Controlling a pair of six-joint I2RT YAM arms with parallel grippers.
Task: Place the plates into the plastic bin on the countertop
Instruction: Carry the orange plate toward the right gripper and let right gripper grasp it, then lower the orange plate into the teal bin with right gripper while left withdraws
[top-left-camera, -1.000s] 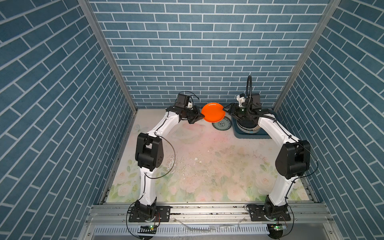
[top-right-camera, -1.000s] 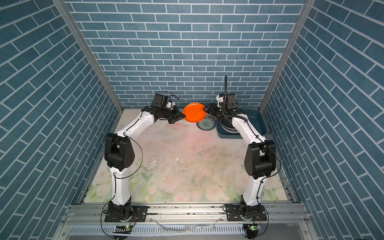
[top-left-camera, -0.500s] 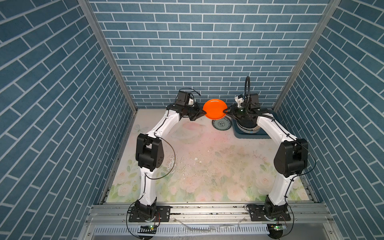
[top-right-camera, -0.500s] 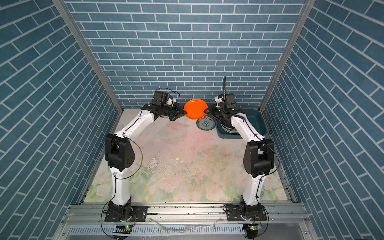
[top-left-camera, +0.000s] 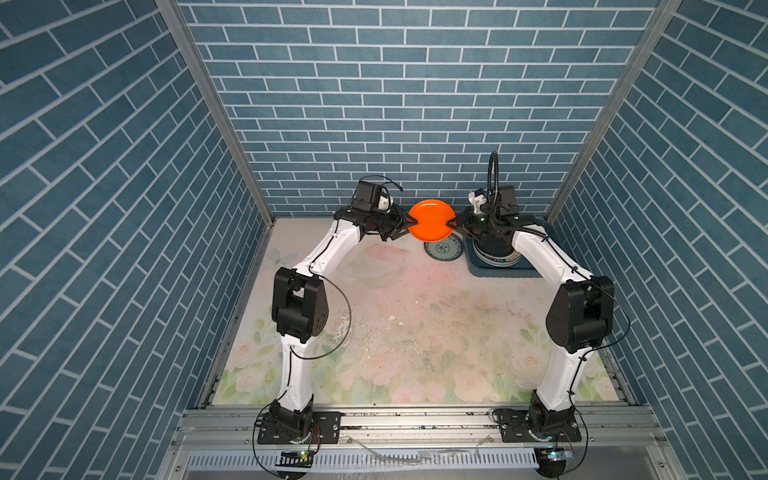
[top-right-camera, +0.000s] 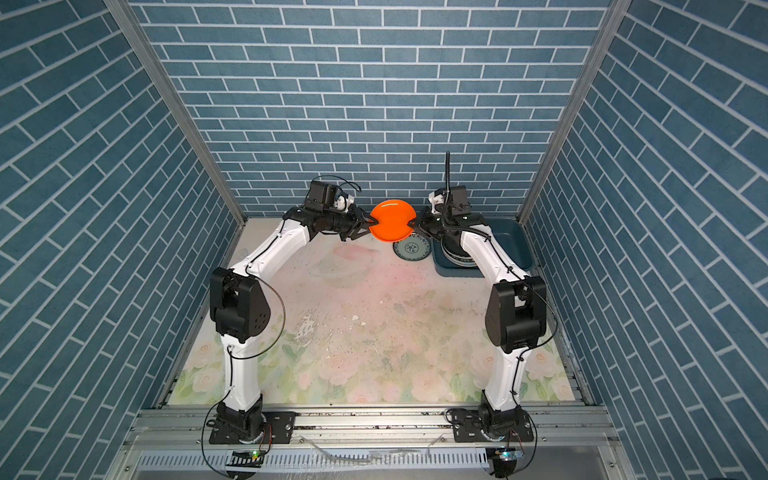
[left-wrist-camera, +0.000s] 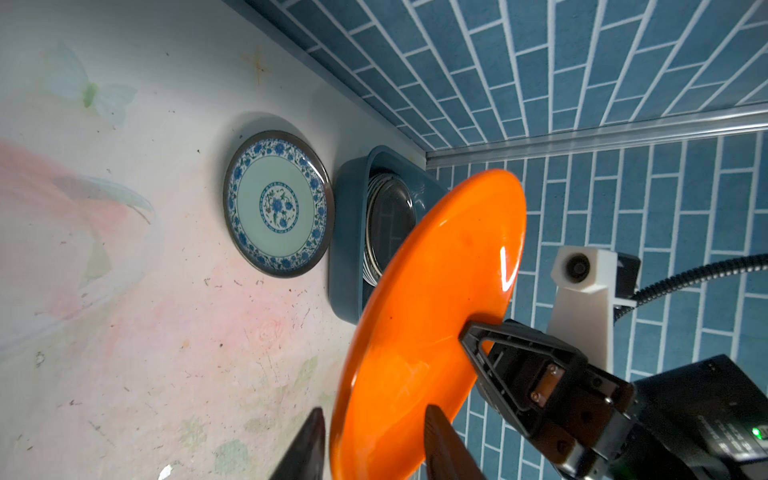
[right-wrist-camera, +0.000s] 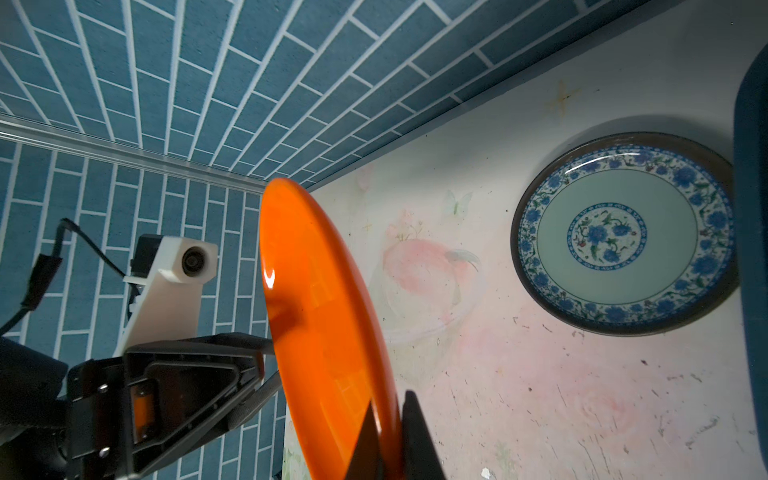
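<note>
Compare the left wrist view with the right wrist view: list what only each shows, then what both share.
Only the left wrist view: the stack of plates inside the bin, and the right arm's camera.
Only the right wrist view: the left arm's camera.
Both: the orange plate, with the right end effector shut on its rim and the left end effector open around the opposite rim; the teal plate on the countertop beside the bin's wall.
</note>
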